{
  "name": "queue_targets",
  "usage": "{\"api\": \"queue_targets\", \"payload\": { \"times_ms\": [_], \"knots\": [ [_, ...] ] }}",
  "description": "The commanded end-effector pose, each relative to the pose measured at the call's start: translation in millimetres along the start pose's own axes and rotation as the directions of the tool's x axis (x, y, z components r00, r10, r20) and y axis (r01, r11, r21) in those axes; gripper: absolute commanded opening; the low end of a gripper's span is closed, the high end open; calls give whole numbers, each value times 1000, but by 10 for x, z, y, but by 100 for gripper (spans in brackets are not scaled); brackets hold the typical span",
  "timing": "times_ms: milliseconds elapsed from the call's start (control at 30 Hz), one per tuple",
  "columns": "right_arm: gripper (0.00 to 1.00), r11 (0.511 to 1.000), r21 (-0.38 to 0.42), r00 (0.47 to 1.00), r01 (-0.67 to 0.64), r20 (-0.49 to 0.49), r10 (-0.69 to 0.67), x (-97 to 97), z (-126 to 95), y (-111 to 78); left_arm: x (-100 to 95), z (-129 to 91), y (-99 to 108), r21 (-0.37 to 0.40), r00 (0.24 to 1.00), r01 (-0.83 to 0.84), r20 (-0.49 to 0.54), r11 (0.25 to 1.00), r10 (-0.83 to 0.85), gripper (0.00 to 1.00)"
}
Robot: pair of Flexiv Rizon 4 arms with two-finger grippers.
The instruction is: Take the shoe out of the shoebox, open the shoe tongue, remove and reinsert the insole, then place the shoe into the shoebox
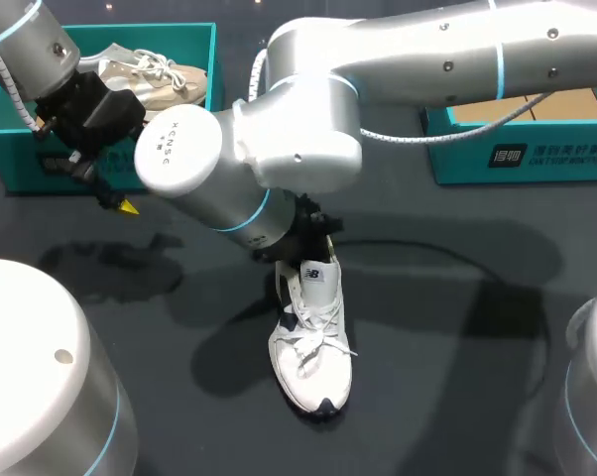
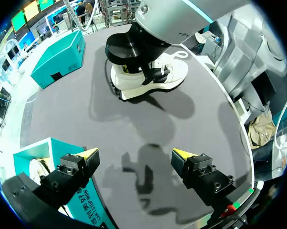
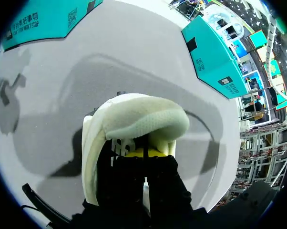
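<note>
at the left, the teal shoebox [image 1: 11, 149] stands open at the table's far edge with a beige lace-up shoe [image 1: 155, 77] lying inside it. my left gripper [image 2: 136, 156] hangs just in front of that box, fingers wide apart and holding nothing, with bare table under them.

in the middle, the white shoe [image 1: 313, 362] sits upright on its sole on the table, well apart from both boxes, laces tied and toe pointing toward me. my right arm comes in from the right and reaches past the middle. my right gripper [image 3: 144, 153] is down at the shoe's opening, fingers pressed close together, and the tongue [image 1: 316, 273] looks pinched between them and stands up.

i judge the shoe light and soft in the upper, firm only at the sole. the tongue is padded and floppy, so a pinch near its top edge should lift it without crushing anything. the whole shoe may tip or drag if pulled hard. the heel collar or the sole's sides look the surest places to carry it.

at the right, a second teal box [image 1: 537, 154] stands at the far edge. what shows of its inside is a plain brown surface; my arm hides the rest.
</note>
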State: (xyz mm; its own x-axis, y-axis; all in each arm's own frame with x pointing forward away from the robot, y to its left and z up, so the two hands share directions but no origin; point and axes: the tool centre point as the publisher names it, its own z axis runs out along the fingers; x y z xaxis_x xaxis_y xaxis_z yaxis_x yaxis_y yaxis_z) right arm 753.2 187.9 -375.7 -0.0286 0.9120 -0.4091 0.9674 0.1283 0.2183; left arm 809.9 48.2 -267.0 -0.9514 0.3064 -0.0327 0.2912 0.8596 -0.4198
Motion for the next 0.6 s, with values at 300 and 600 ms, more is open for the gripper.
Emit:
{"api": "queue_targets", "payload": {
  "times_ms": [300, 600],
  "knots": [
    [0, 994, 105, 972, -6, -235, 30, 319, 350, -221, 6, -4, -2, -2, 1000, 0, 0, 1000, 0, 100],
    [0, 987, 152, 988, -55, -132, 75, 217, 49, -326, 6, -4, -2, -2, 1000, 0, 0, 1000, 0, 100]
  ]
}}
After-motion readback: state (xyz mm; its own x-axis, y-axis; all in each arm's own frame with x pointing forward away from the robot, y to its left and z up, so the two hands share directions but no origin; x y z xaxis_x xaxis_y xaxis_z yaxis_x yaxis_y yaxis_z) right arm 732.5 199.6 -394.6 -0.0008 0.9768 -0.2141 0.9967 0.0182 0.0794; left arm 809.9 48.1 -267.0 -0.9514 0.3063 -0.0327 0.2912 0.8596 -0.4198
